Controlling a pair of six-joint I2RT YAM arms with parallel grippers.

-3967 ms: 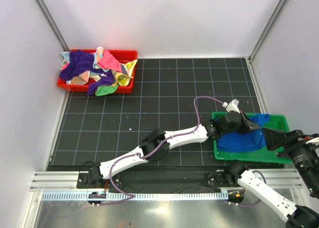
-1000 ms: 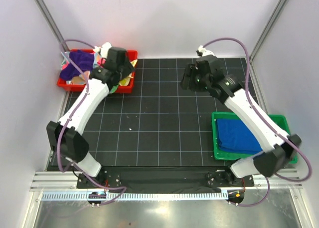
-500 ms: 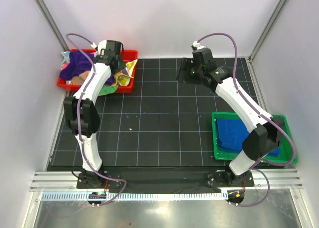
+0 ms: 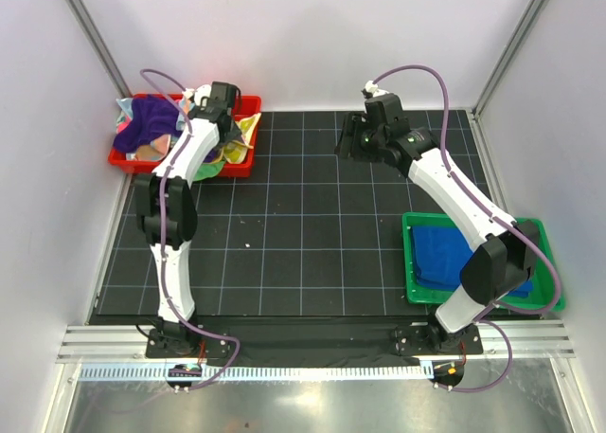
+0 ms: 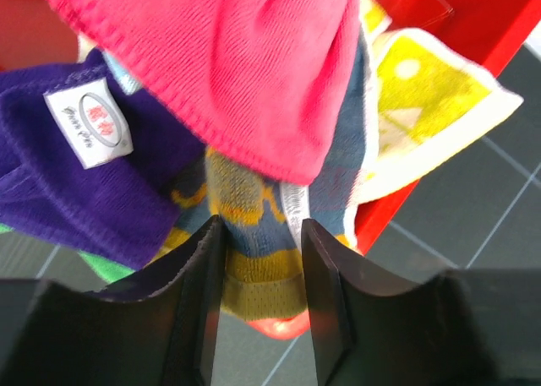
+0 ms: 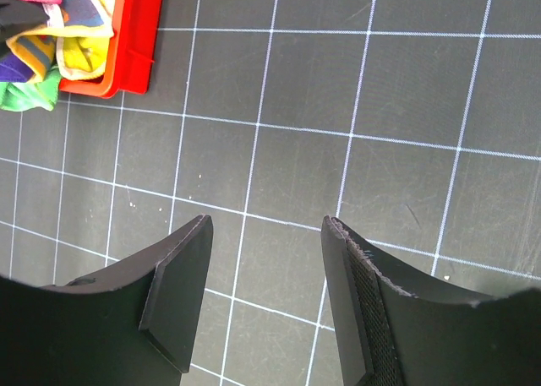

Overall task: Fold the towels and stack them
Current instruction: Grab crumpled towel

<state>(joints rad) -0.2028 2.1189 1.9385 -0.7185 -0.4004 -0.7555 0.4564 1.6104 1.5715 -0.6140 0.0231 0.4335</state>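
Presently the open left claw (image 5: 258, 318) straddles a teal-and-yellow patterned cloth towel (image 5: 245, 225) heaped in the red plastic tray (image 4: 248, 99); the right claw (image 6: 266, 301) gapes empty over the black gridded bench (image 6: 406, 133).

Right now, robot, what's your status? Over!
Left gripper open over teal-and-yellow towel in red tray. Right gripper open, empty, above mat. Blue towel folded in green tray. Nothing blocking.

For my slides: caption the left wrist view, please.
Open left gripper at the red tray, fingers framing a teal-and-yellow towel beneath a pink towel, beside a purple towel.
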